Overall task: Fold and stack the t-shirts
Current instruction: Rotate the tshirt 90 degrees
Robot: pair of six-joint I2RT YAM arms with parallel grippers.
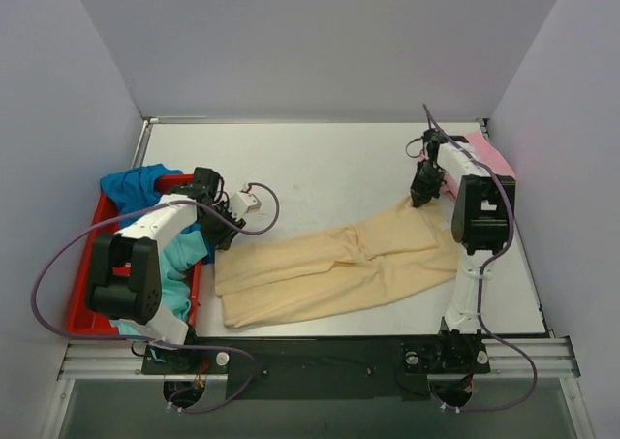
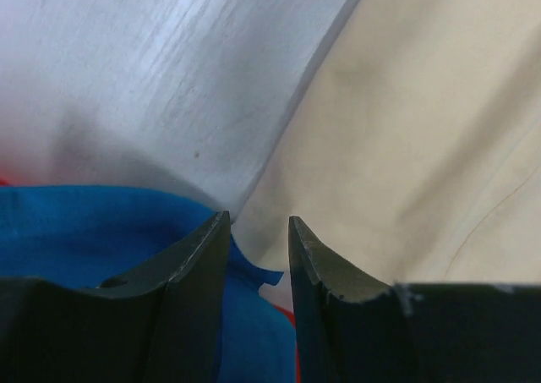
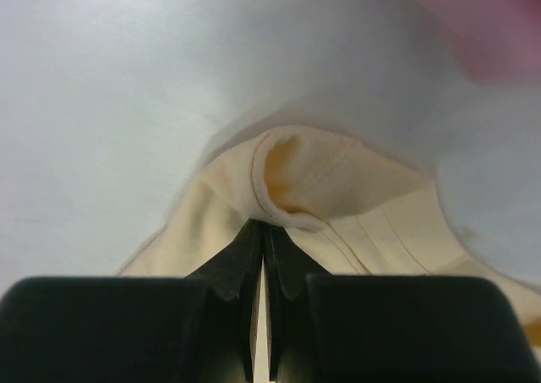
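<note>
A pale beige t-shirt [image 1: 329, 269] lies loosely folded across the middle of the table. My right gripper [image 1: 421, 197] is shut on its far right corner, and the pinched hem bulges just past the fingertips [image 3: 264, 228] of that beige shirt [image 3: 338, 180]. My left gripper [image 1: 229, 239] hangs open at the shirt's left end, jaws apart [image 2: 258, 231] over the edge where the beige cloth [image 2: 423, 129] meets the bright blue t-shirt [image 2: 84, 231]. Nothing is held between those jaws. The blue shirt [image 1: 136, 182] and a light teal one [image 1: 182, 260] lie in the tray. A pink t-shirt [image 1: 492, 155] sits at the far right.
A red plastic tray [image 1: 87, 265] stands along the table's left edge, under my left arm. Grey walls enclose the table on three sides. Bare tabletop [image 1: 320, 158] stretches behind the beige shirt. The pink cloth [image 3: 490, 19] shows blurred in the right wrist view's upper corner.
</note>
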